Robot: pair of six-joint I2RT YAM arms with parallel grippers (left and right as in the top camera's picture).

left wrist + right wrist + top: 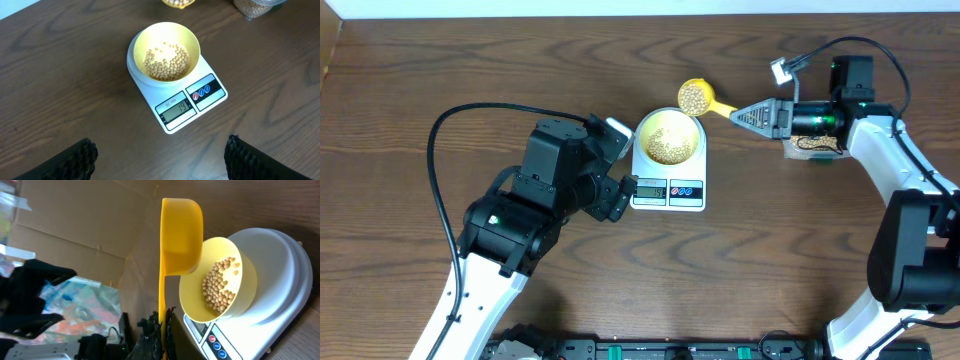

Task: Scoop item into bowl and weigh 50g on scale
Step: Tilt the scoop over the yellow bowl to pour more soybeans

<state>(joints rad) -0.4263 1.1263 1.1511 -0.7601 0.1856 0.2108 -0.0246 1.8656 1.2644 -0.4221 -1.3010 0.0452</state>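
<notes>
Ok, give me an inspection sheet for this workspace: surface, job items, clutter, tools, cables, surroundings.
Surface: dark wood-grain table.
Job's things: pale yellow bowl, partly filled with beans, sits on white digital scale.
Clutter: clear tub of beans beneath right arm.
Tools: left tool open, holding nothing, facing scale; right tool shut on handle of yellow scoop, which is loaded with beans beside the bowl.
Cables: black cable loops by left arm; another arcs over right arm.
Surroundings: black hardware along table's near edge.

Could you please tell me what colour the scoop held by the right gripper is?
The scoop is bright yellow all over; the right wrist view shows it best.
</notes>
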